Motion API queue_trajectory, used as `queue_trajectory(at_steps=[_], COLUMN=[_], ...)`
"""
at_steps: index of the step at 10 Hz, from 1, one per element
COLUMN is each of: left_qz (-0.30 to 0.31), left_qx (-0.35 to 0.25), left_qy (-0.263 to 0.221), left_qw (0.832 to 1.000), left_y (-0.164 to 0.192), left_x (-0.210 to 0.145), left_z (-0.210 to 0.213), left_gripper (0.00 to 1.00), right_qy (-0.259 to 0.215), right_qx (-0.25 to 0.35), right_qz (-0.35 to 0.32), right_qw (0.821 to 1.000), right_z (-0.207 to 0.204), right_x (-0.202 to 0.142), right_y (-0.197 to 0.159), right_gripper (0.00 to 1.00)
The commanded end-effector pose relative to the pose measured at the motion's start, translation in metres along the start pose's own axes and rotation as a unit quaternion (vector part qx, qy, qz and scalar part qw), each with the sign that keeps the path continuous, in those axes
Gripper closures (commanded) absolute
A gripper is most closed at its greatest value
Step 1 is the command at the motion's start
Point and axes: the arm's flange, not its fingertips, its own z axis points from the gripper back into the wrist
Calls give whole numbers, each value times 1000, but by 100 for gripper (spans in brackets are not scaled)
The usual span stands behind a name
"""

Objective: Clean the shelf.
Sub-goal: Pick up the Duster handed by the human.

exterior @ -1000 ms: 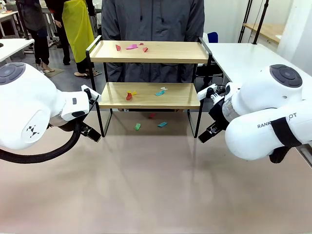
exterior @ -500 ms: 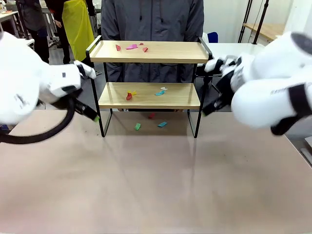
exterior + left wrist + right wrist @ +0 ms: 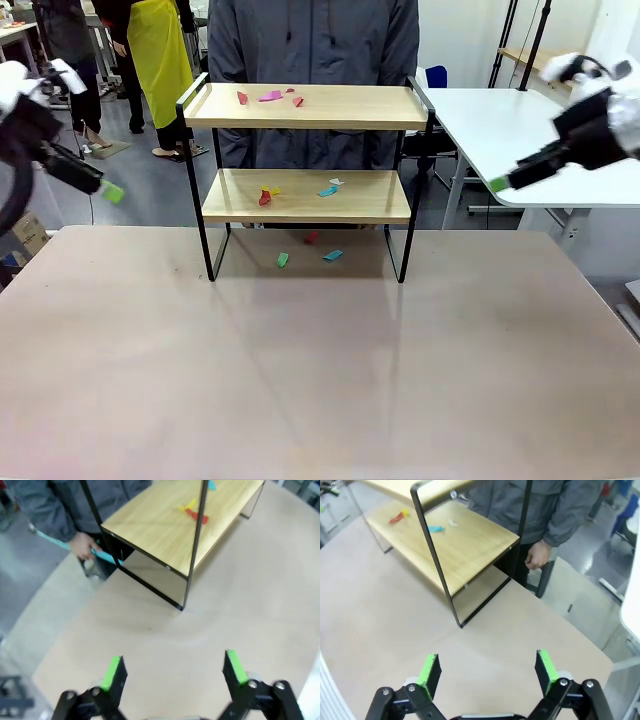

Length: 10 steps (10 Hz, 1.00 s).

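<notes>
While its green-padded fingers stand spread wide with nothing between them, the left gripper [image 3: 172, 662] hangs above the brown table [image 3: 235, 605], off the left end of the shelf [image 3: 160, 527] and apart from it. The right gripper [image 3: 487, 667] is likewise released and empty. Its fingers are parted over the table off the shelf's right end, touching nothing. From the front, each gripper shows as a black finger with a green tip, raised about level with the shelf's lower board and well clear of the frame on either side.

The shelf stands upright on the far half of the table, its black frame carrying two light wooden boards. On the upper board, toward its left end, lie a few pink and red paper scraps [image 3: 270, 96]. On the lower board, near the middle, there is a red and yellow scrap [image 3: 266, 193], with a teal scrap [image 3: 328, 190] and a small white one just right of it. Under the shelf, on the table between its legs, lie a green scrap [image 3: 282, 260], a red one and a teal one.

Just behind the shelf stands a person in a grey jacket [image 3: 310, 40]. One hand [image 3: 81, 545] hangs behind the shelf's left end beside a teal strip [image 3: 105, 556]; I cannot tell what the strip is. To the right of the shelf stands a white table [image 3: 500, 120].
</notes>
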Motion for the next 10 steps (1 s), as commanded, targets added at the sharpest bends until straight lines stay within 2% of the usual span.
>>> queue_trajectory(at_steps=[1,3,4,5,8,9,10], left_qz=[-56,-105,-71,-85,-85,-79,-86], left_qx=[-64,-63,-24,-52,-52,-49,-56], left_qy=[-36,-72,-39,-58,-58,-41,-50], left_qw=[996,990,996,993,993,995,993], left_y=[40,39,21,33,33,31,60], left_x=[-14,-24,-23,-27,-27,-28,-35], left_z=[-17,-20,-22,-7,-7,-10,-13], left_gripper=[0,0,0,0,0,0,0], right_qy=[-32,-72,-30,-30,-30,-28,-54], right_qx=[55,74,37,37,37,37,56], right_qz=[30,50,28,28,28,27,21], right_qw=[998,993,998,998,998,999,997], right_z=[-5,-12,13,13,13,8,7], right_x=[-29,-50,-47,-47,-47,-48,-52], right_y=[-54,-70,-48,-48,-48,-49,-78], right_gripper=[0,0,0,0,0,0,0])
